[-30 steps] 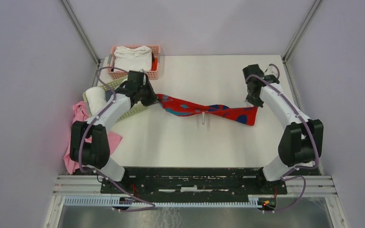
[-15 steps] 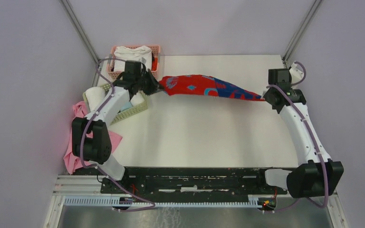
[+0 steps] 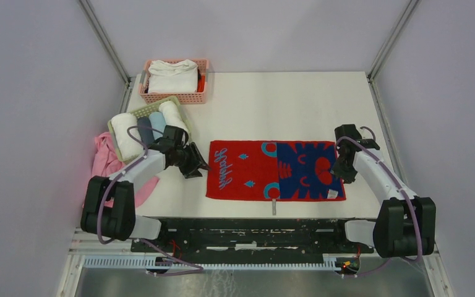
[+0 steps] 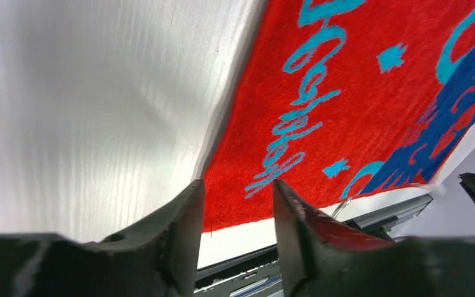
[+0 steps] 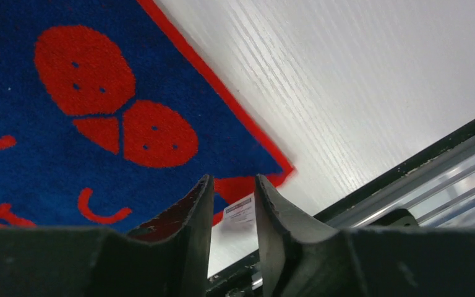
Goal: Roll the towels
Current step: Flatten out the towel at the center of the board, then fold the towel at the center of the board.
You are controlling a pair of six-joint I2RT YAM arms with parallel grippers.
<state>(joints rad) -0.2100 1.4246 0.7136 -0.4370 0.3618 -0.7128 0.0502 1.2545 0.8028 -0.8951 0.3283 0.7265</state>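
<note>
The red towel (image 3: 247,170) with teal-blue marks lies spread flat near the table's front edge, its right half dark blue with red figures. My left gripper (image 3: 196,167) hovers just off its left edge, open and empty; in the left wrist view the fingers (image 4: 238,185) frame the towel's (image 4: 346,93) near corner. At the right edge sits my right gripper (image 3: 340,170), open too, with the towel's (image 5: 49,136) corner and white label (image 5: 240,210) seen past its jaws (image 5: 232,179). A folded white towel (image 3: 173,75) fills the pink basket (image 3: 199,97).
A green basket (image 3: 115,146) at the left holds rolled towels, white (image 3: 124,129), dark blue, light blue (image 3: 156,122) and white (image 3: 172,114). A plain pink cloth (image 3: 105,154) hangs off the table's left side. The towel's front edge lies close to the table's front rail.
The red towel was stretched in the air between both shut grippers; now it lies flat near the front, and both grippers have let go and opened at its ends.
</note>
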